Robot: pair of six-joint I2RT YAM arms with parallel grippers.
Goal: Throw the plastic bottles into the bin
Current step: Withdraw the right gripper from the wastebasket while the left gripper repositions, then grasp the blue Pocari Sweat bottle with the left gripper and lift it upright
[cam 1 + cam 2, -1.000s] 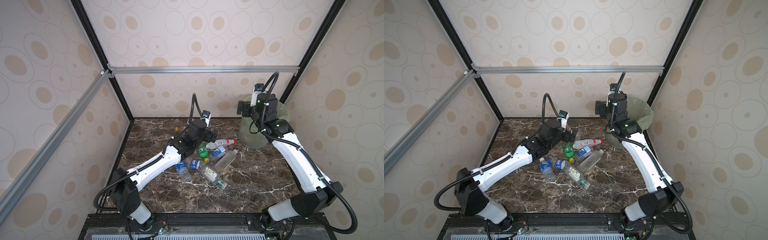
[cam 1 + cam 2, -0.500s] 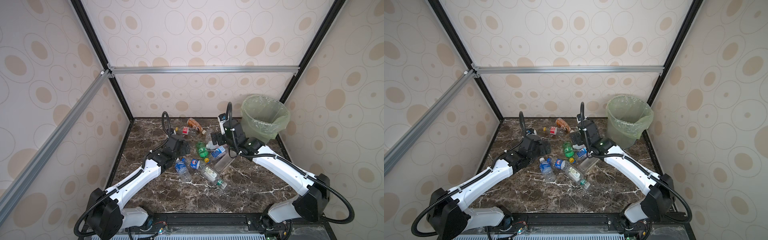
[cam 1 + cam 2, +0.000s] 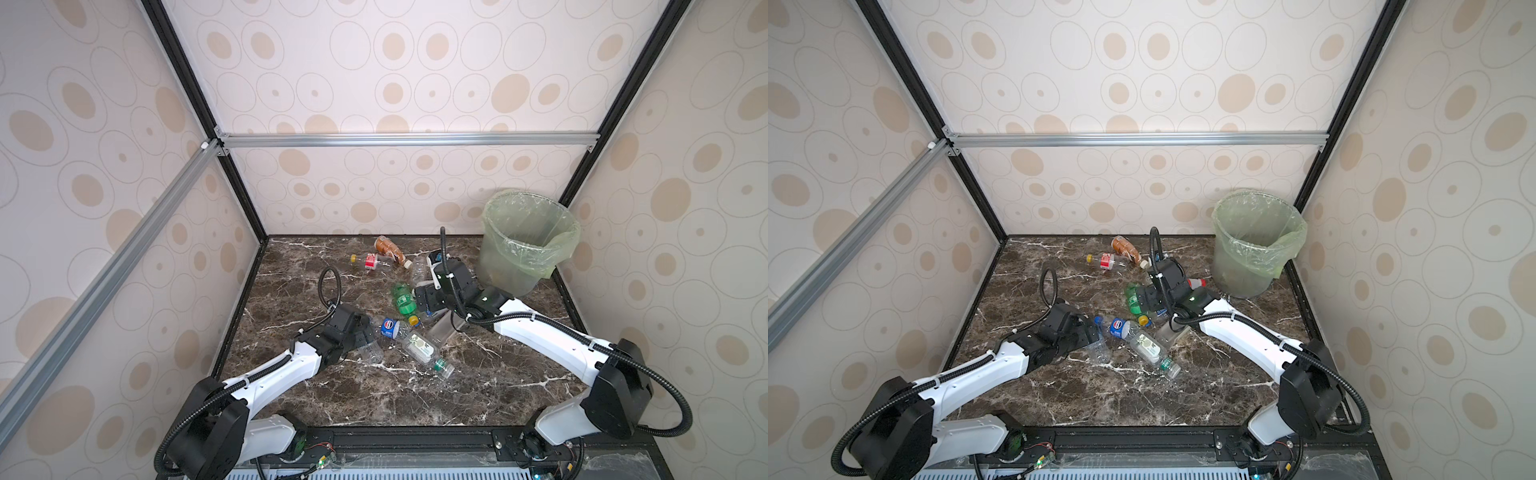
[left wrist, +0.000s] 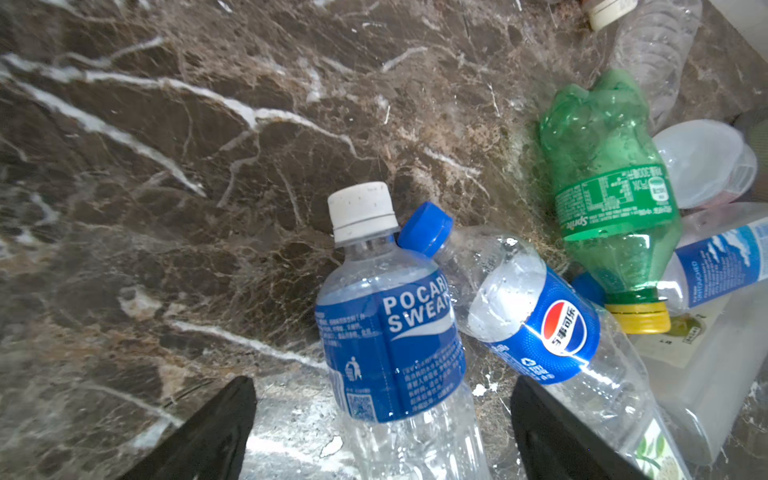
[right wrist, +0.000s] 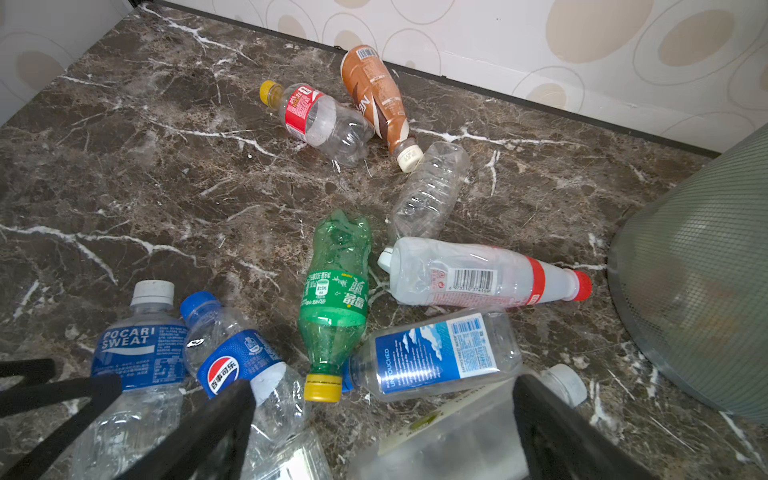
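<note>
The left gripper point(image 4: 382, 386), spread wide, straddles the Pocari bottle point(image 4: 390, 345) without clamping it, while the right gripper point(image 5: 382, 384), likewise spread and empty, hangs over a clear bottle point(image 5: 449, 440), with the bin point(image 5: 698, 291) near its side.

You have 10 bottles point(image 3: 402, 305) lying on the table point(image 3: 374, 399). 3 carry blue labels: 1 Pocari Sweat bottle point(image 5: 137, 353), 1 Pepsi bottle point(image 5: 239, 365) and 1 square bottle point(image 5: 432, 353). 2 show red: 1 red-labelled bottle point(image 5: 320, 120) with a yellow cap and 1 red-capped bottle point(image 5: 478, 274). You also get 1 green bottle point(image 5: 336, 291), 1 brown bottle point(image 5: 372, 91), 1 bare ribbed bottle point(image 5: 428, 191), 1 frosted bottle point(image 3: 441, 332) and 1 white-labelled bottle point(image 3: 422, 348) with a green cap. Yellow caps total 2. There is 1 bin point(image 3: 515, 266); you cannot tell how many bottles lie inside it. 2 arms reach in: 1 left arm point(image 3: 282, 370) and 1 right arm point(image 3: 540, 332).
</note>
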